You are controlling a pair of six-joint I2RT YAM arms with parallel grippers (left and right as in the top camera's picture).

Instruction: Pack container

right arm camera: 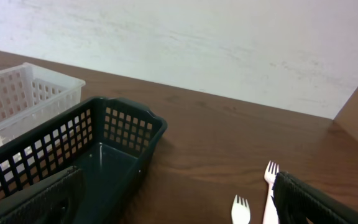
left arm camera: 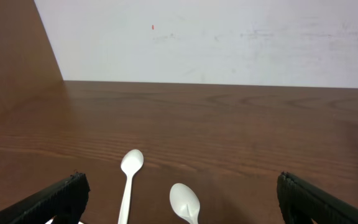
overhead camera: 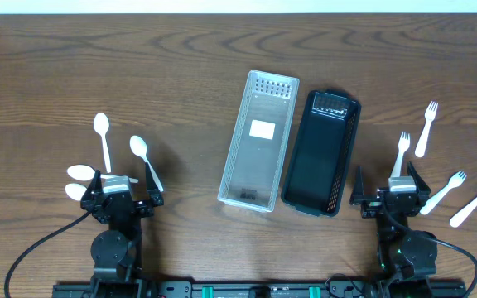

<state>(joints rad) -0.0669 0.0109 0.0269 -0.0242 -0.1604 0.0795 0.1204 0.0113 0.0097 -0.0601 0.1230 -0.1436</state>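
Observation:
A white slotted basket (overhead camera: 232,149) and a black slotted basket (overhead camera: 349,157) lie side by side at the table's middle, both empty. Several white plastic spoons lie at the left: two long ones (overhead camera: 102,136) (overhead camera: 143,157) and two bowls (overhead camera: 79,172) beside my left gripper (overhead camera: 116,192). Three white forks (overhead camera: 426,128) (overhead camera: 401,153) (overhead camera: 445,190) and one spoon (overhead camera: 474,204) lie at the right around my right gripper (overhead camera: 392,194). Both grippers are open and empty. In the left wrist view two spoons (left arm camera: 129,180) (left arm camera: 185,202) lie ahead of the jaws (left arm camera: 185,208). In the right wrist view the black basket (right arm camera: 129,124) is at left and two forks (right arm camera: 241,210) (right arm camera: 270,183) lie near the right finger of the jaws (right arm camera: 179,202).
The white basket (right arm camera: 23,93) shows behind the black one in the right wrist view. Bare brown wood table (overhead camera: 139,66) lies beyond the cutlery and baskets. A white wall (left arm camera: 229,37) stands past the table's far edge.

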